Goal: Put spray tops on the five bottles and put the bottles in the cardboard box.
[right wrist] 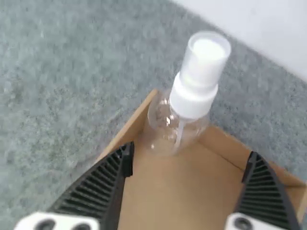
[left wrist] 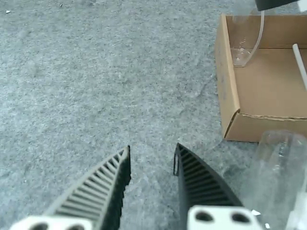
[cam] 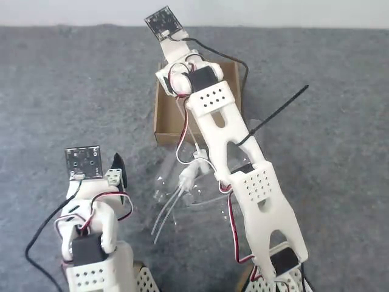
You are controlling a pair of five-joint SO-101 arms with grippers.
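Right pincer (right wrist: 190, 152) reads released, jaws spread wide above the cardboard box (right wrist: 128, 125), which I see at 12 o'clock on the table (cam: 61, 79). One bottle (right wrist: 175, 122) with spray top (right wrist: 201, 72) stands upright inside its corner. Left pincer (left wrist: 152, 148), also released, hangs at 9 o'clock.

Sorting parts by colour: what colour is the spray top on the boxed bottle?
The spray top is white, shown best in the right wrist view.

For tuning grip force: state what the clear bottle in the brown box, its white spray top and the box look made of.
Clear round bottle: probably glossy plastic, see-through with highlights. White spray top: matte opaque plastic, apparently. Brown box: dull cardboard, raw folded edges.
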